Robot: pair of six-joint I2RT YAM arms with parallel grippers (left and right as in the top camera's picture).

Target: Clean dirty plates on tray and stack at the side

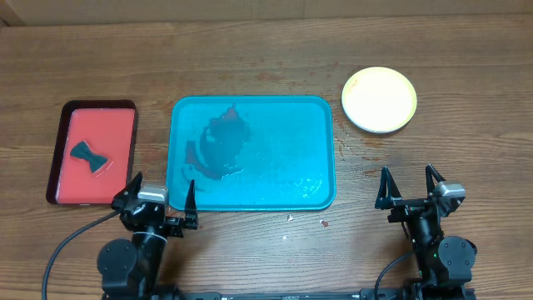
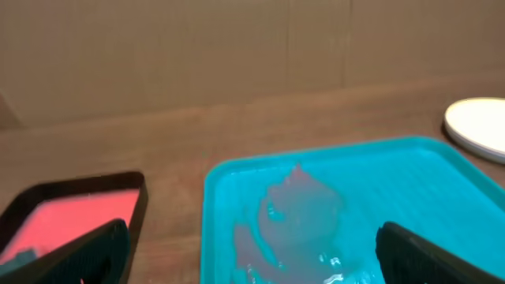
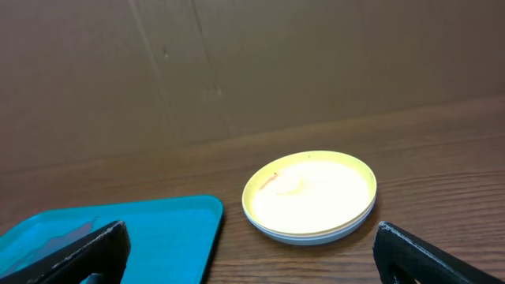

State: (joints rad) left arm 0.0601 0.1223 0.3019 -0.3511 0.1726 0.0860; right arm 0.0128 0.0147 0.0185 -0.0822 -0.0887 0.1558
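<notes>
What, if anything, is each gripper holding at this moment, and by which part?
Nothing is held. The left gripper and the right gripper both stand open and empty, clear of the tray and the plates.

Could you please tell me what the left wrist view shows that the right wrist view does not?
Only the left wrist view shows the red tray. Only the right wrist view shows the stacked plates whole, with a yellow-green rim on top. Both show part of the teal tray, at least an edge of the plates, and the wooden table.
</notes>
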